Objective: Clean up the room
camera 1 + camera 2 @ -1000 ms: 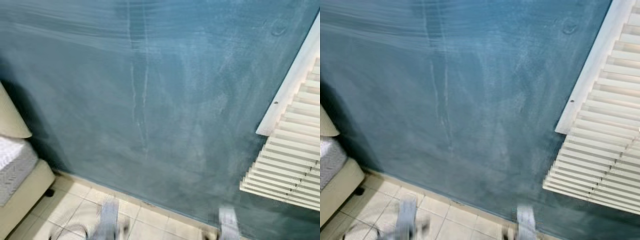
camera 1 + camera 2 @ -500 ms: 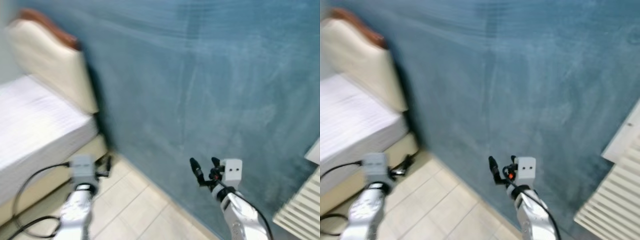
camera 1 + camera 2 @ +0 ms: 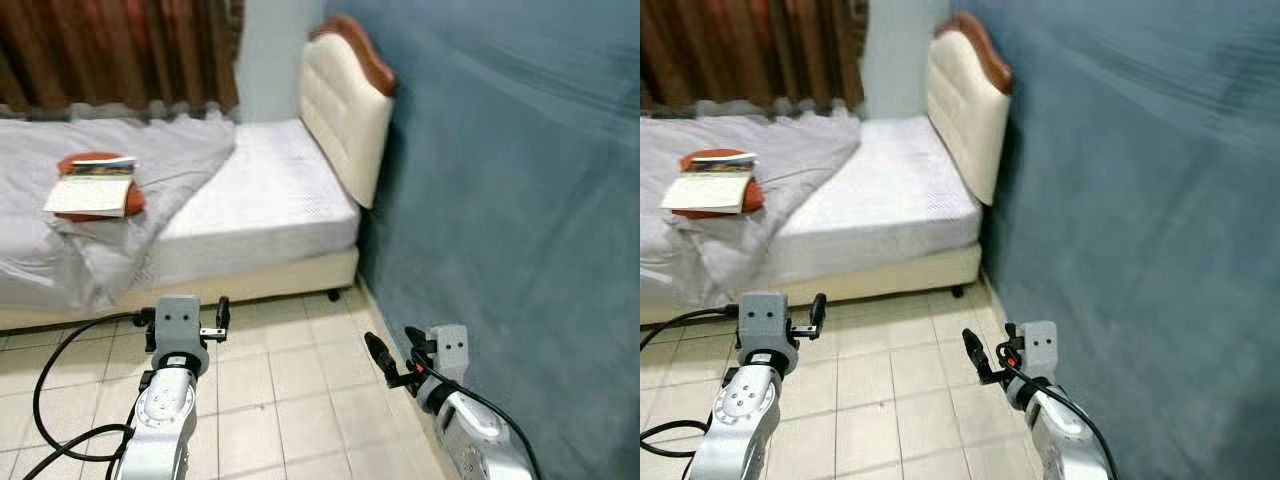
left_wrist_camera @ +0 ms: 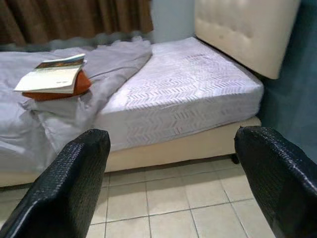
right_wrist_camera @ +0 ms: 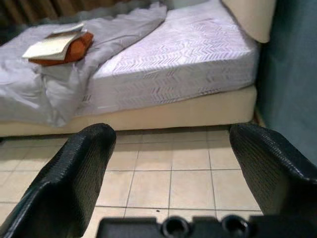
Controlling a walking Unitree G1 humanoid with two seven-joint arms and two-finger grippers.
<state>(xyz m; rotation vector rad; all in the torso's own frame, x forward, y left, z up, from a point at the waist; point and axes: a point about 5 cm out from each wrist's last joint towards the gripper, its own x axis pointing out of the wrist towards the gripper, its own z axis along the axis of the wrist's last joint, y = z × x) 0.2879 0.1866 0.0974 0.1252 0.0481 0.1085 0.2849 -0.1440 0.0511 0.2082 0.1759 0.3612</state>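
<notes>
The head stereo pair looks forward and down from standing height across the tiled floor (image 3: 290, 370) toward the bed (image 3: 250, 200), with the blue wall (image 3: 520, 200) along the robot's right. Both eyes share the bed, its headboard (image 3: 965, 110), the curtain (image 3: 120, 50), the book (image 3: 710, 185) and both arms; the right eye's frame is offset slightly sideways.

Each wrist camera sits higher than the mattress top, facing the bed's side edge between its own two black fingers (image 4: 74, 188) (image 5: 74, 183). Both wrist views share the mattress corner below the headboard, the grey blanket (image 4: 74, 109) and the book. The right wrist view sits nearer the floor.
</notes>
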